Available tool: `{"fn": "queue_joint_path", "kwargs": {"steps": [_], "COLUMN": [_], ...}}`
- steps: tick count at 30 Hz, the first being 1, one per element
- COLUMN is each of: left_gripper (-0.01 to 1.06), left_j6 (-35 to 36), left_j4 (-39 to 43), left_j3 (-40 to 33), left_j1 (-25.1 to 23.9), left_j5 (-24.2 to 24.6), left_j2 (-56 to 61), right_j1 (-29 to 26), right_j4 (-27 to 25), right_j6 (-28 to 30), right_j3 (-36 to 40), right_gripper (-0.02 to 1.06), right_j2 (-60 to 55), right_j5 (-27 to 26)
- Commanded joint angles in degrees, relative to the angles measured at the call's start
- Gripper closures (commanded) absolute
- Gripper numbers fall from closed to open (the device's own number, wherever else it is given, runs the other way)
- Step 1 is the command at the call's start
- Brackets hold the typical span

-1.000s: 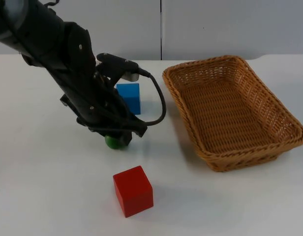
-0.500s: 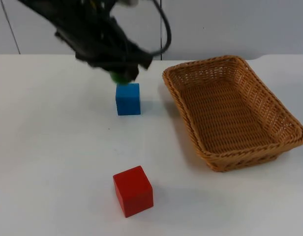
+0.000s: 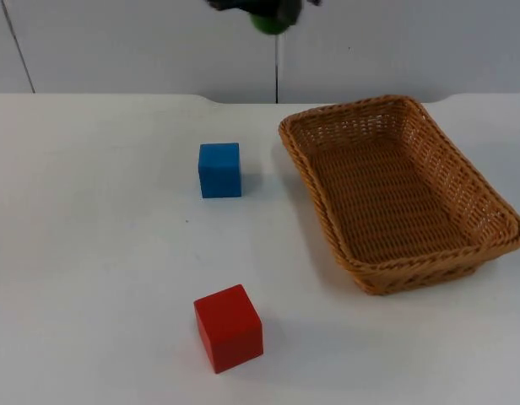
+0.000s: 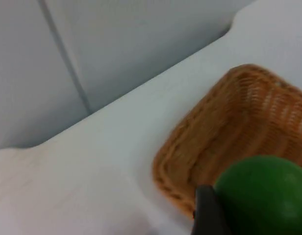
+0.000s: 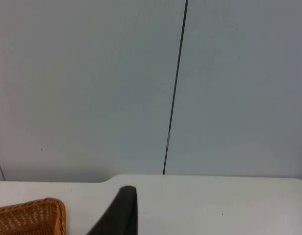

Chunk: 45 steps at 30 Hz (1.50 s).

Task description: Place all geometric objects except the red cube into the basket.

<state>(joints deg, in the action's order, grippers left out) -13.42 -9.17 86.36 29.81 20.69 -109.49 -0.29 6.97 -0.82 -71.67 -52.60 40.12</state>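
The left gripper [image 3: 273,17] is clamping a green ball [image 3: 268,22] high in front of the grey partition wall [image 3: 395,42], left of the wicker basket [image 3: 496,221]. The blue cube [image 3: 219,170] is sitting left of the basket, and the red cube [image 3: 228,327] is lying nearer the table's [image 3: 83,278] front edge. The right gripper [image 5: 122,208] is waiting off to the side, its opening impossible to judge.
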Motion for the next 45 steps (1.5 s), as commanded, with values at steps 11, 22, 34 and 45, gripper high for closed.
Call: {"fn": "queue_joint_path", "kwargs": {"steps": [11, 22, 34, 45], "left_gripper": [1.05, 1.05, 1.05, 1.05], "left_j6": [0.3, 0.3, 0.3, 0.3], "left_j4": [-2.4, -5.3, -8.0, -9.3], "left_j3": [1.8, 8.7, 14.0, 14.7], "left_j1": [7.2, 8.8, 9.0, 9.0], "left_j5": [-6.5, -8.2, -16.8, -16.3], "left_j2": [-7.9, -18.6, -28.5, -30.7], "right_j1": [-0.3, -0.3, -0.3, -0.3], "right_j4": [0.4, 0.4, 0.4, 0.4], "right_j6": [0.4, 0.4, 0.4, 0.4], "right_j3": [-0.5, -0.5, -0.5, -0.5], "right_gripper": [-0.01, -0.01, -0.01, -0.01], "right_j2": [0.2, 0.2, 0.2, 0.2], "right_j5": [-2.2, -2.1, -2.3, -2.6]}}
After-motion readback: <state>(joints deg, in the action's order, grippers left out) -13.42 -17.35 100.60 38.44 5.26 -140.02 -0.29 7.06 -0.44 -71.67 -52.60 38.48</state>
